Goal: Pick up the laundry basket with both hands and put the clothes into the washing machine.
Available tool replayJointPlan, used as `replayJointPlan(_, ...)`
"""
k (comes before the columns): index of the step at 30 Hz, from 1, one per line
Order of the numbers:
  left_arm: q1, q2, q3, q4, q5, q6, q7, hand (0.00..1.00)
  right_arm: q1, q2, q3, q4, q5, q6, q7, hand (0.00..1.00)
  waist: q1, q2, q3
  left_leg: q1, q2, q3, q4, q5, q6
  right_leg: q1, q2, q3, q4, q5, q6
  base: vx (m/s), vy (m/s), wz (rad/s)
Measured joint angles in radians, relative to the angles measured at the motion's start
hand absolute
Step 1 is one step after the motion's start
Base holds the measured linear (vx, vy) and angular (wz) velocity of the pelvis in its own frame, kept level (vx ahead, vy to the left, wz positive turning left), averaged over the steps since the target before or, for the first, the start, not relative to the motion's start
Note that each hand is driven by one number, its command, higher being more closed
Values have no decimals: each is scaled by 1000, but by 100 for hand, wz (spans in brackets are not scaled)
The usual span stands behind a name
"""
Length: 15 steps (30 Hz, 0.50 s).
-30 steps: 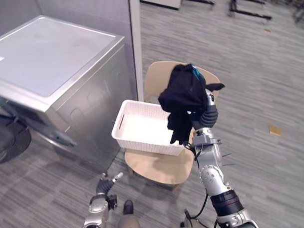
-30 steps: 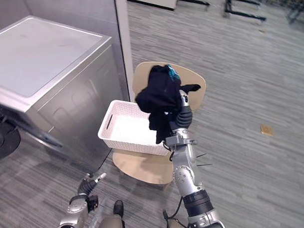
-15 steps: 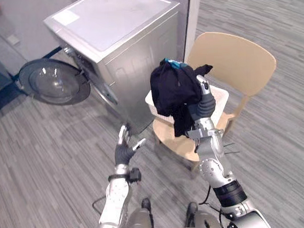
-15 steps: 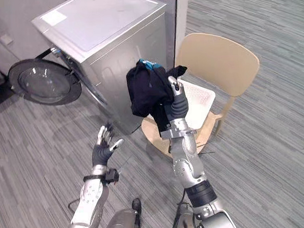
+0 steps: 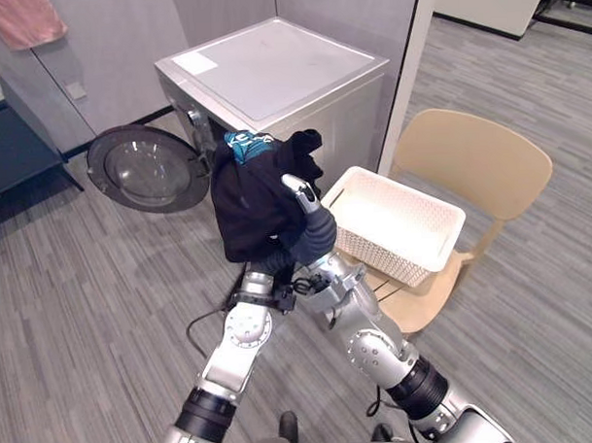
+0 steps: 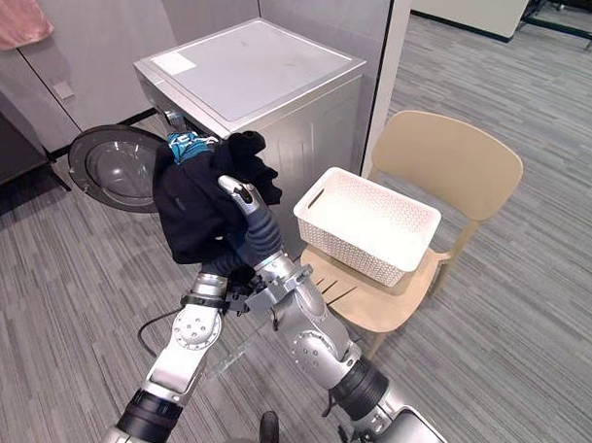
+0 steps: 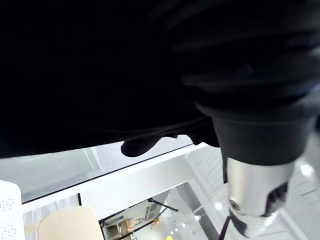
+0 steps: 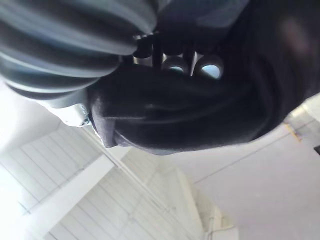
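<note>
Black clothes | gripped atop raised right hand | beside washer door

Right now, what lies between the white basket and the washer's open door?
In the left eye view: the front corner of the washing machine, and before it the black clothes gripped in the right hand.

Right hand fingers curled into bunched dark garment; pale panelled surface behind.
</note>
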Motion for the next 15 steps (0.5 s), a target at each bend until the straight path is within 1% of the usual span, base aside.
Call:
replayJointPlan(2,-26,0,-8,15,35,13,25,100,0,0,32,0,18,5,10,100,0,-1,-3,1,-1,2,0,1,1,5,4,6,-16,12,-1,-27,25,-6)
replayJointPlan(6,-29,0,-8,18,38,20,55,100,22,-4,79,1,29,15,23,100,-1,-2,-25,2,-1,5,-1,2,1,9,12,15,-33,22,-4,-13,11,-6)
replayJointPlan(7,-29,-1,-6,19,35,20,57,100,39,-4,88,1,28,15,31,0,-1,-3,-26,8,-1,4,-2,2,0,15,14,15,-35,23,-5,0,0,0)
replayJointPlan(9,-27,-2,-6,24,32,20,56,100,56,-5,88,10,27,16,45,0,-1,-3,-27,14,0,4,-2,2,0,23,17,15,-41,24,-7,0,0,0)
replayJointPlan(12,-6,-5,3,22,-7,18,51,100,91,-21,80,18,-28,23,51,0,-1,-7,-30,14,8,5,-4,2,0,23,23,19,-44,27,-10,-18,-3,-4)
replayJointPlan(14,55,-24,30,23,-33,15,31,100,136,-48,68,23,-120,44,55,0,-4,-12,-32,14,10,8,-5,2,0,22,27,22,-47,27,-11,-4,-7,-5)
replayJointPlan(15,75,-27,35,25,-46,15,29,100,148,-53,67,23,-148,49,62,0,-4,-12,-32,14,11,9,-5,2,0,21,29,22,-48,28,-12,3,1,-4)
